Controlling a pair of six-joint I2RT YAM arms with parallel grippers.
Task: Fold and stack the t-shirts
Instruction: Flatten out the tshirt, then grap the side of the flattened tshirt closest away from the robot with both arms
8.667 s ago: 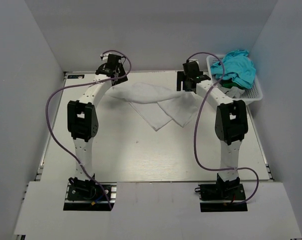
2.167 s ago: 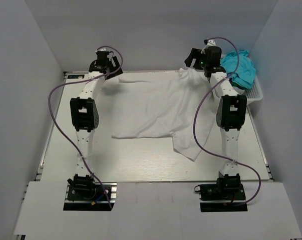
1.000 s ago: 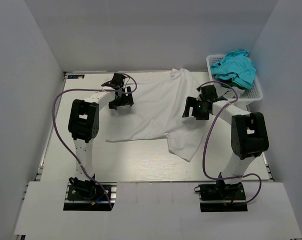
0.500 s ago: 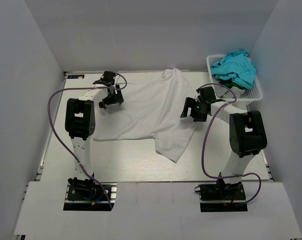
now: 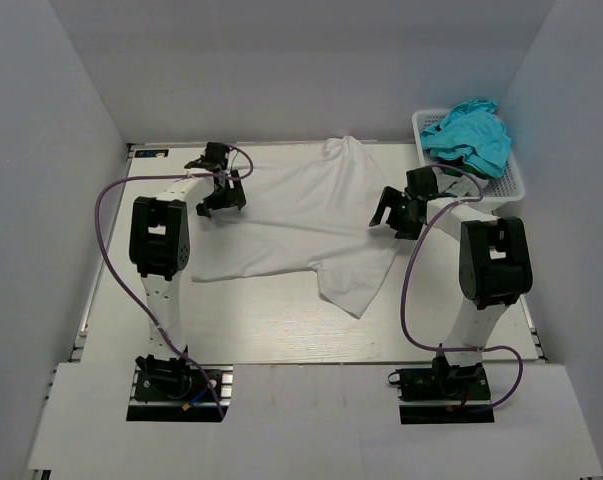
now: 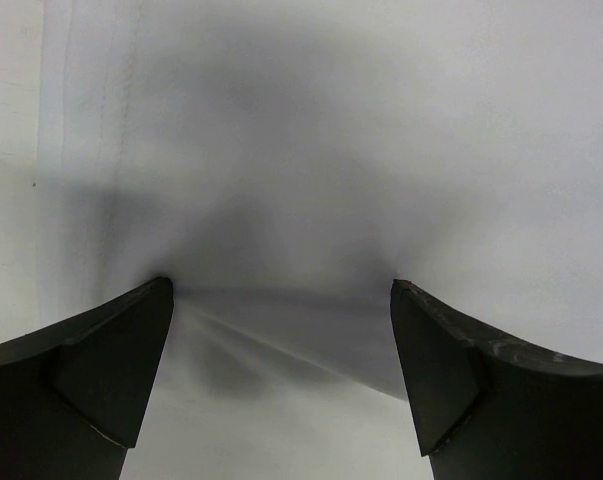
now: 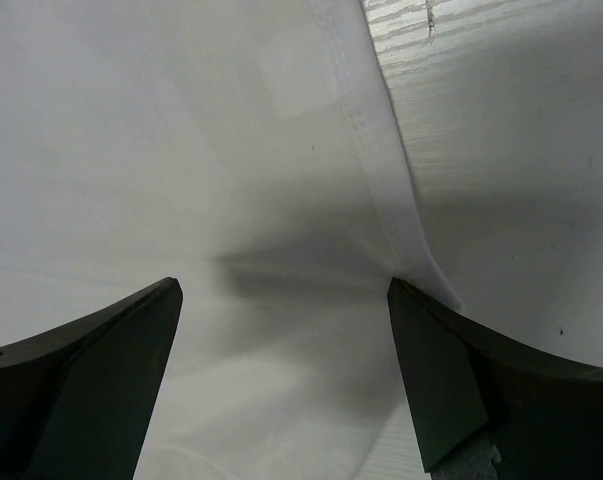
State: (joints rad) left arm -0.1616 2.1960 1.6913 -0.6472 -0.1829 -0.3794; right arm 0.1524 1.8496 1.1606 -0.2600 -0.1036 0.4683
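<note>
A white t-shirt lies spread across the table, with one sleeve pointing toward the near edge. My left gripper is low over the shirt's left edge, its jaws open. In the left wrist view, white cloth fills the gap between the fingers of the left gripper. My right gripper stands open over the shirt's right edge. The right wrist view shows the shirt's hem running down to the right finger of the right gripper. Turquoise t-shirts are heaped in a basket.
The white lattice basket stands at the back right corner, next to the right arm. Grey walls enclose the table on three sides. Purple cables loop off both arms. Bare tabletop shows right of the hem.
The white shirt has slid a little to the left on the table. My left gripper moved down toward the shirt's edge. The right gripper shifted down and toward the near edge. Both stayed open.
</note>
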